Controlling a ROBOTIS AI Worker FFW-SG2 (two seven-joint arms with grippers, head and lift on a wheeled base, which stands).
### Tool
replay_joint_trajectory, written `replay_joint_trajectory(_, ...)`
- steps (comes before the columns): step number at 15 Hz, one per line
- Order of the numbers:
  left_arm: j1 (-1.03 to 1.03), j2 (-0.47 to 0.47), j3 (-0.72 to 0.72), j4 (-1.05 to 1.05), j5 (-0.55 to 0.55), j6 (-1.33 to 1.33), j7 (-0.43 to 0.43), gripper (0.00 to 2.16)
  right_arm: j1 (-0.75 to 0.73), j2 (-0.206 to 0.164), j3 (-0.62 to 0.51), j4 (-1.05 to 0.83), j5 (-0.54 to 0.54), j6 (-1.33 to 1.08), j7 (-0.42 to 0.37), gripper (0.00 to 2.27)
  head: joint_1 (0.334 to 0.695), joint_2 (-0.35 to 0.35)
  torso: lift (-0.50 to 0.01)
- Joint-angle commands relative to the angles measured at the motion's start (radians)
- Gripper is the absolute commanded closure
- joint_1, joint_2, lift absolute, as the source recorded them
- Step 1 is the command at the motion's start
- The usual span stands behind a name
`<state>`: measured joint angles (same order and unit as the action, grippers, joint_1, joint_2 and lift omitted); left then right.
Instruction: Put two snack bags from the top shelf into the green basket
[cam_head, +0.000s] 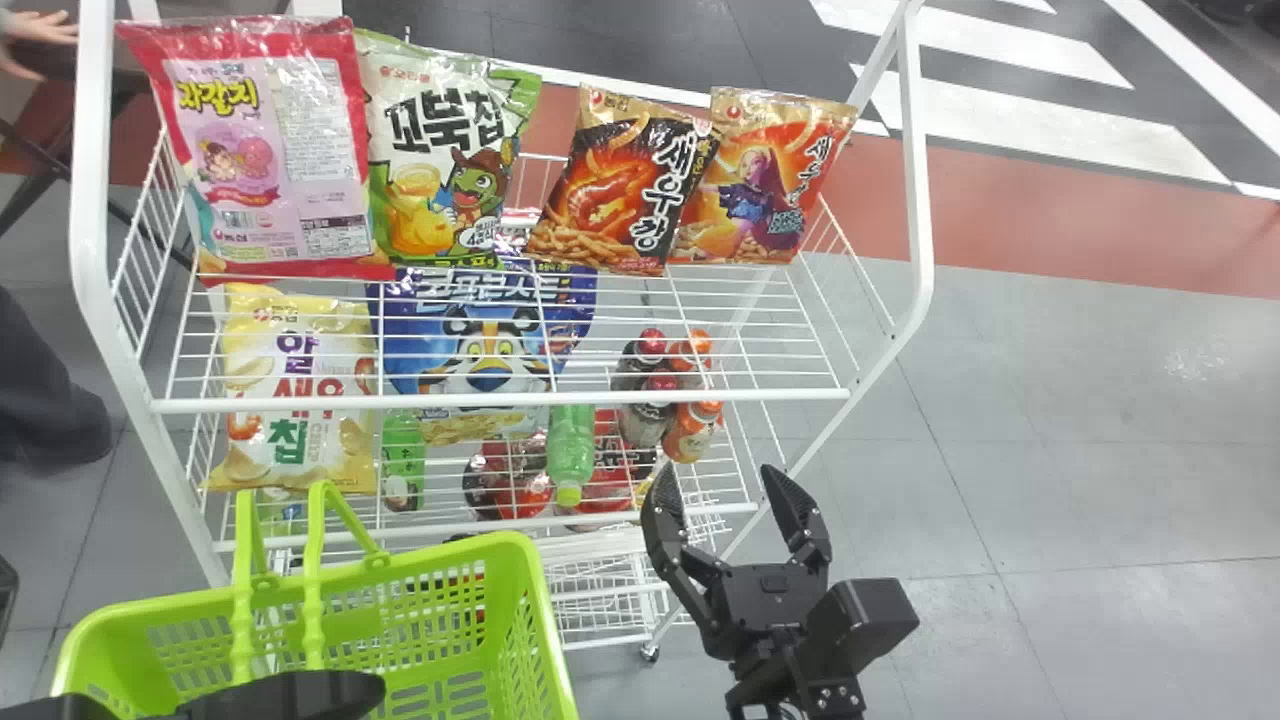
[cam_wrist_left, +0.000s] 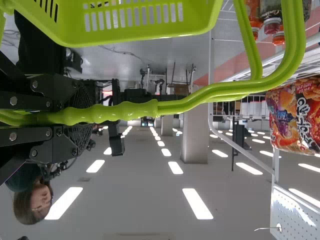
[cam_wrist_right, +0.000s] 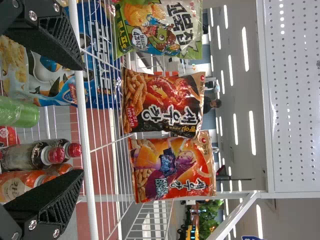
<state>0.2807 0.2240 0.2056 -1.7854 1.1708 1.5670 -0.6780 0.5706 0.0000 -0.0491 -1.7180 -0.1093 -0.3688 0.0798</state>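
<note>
L. tool (cam_head: 290, 692) grips green basket's (cam_head: 500, 550) handles (cam_wrist_left: 125, 111); R. tool (cam_head: 719, 472) hangs nr. white rack (cam_head: 918, 220), fingers spread, w/ nothing between. Four snack bags (cam_head: 620, 190) line top shelf (cam_head: 500, 400).

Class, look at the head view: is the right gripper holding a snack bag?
No, the right gripper stands open, with nothing gripped between its fingers.

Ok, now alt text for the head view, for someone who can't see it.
Four snack bags line the top shelf of a white wire rack, above a yellow bag, a blue tiger bag and drink bottles. A green basket is at lower left; to its right is the robot's right hand, open and empty.
</note>
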Motion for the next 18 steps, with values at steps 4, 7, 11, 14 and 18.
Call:
replay_joint_trajectory(4,0.000,0.000,0.002,0.000,0.003,0.004,0.000,2.14,-0.002,0.001,0.000,0.003,0.000,-0.003,0.000,0.07,0.695,-0.325,-0.001)
replay_joint_trajectory(7,-0.003,0.000,0.002,0.000,0.003,0.004,0.000,2.14,-0.012,0.001,0.000,0.009,-0.001,-0.003,0.000,0.07,0.695,-0.324,-0.001)
replay_joint_trajectory(11,-0.017,0.000,0.002,-0.005,0.001,0.004,0.009,2.14,-0.078,0.001,-0.011,0.026,0.000,0.003,0.000,0.07,0.695,-0.322,-0.001)
replay_joint_trajectory(14,-0.028,0.000,0.002,-0.005,0.001,0.004,0.015,2.14,-0.178,0.001,-0.012,0.046,0.013,0.077,0.000,0.07,0.695,-0.311,-0.001)
replay_joint_trajectory(18,-0.043,0.002,0.006,-0.008,0.001,0.004,0.020,2.14,-0.313,0.001,-0.011,0.095,0.019,0.190,0.000,0.07,0.695,-0.284,-0.001)
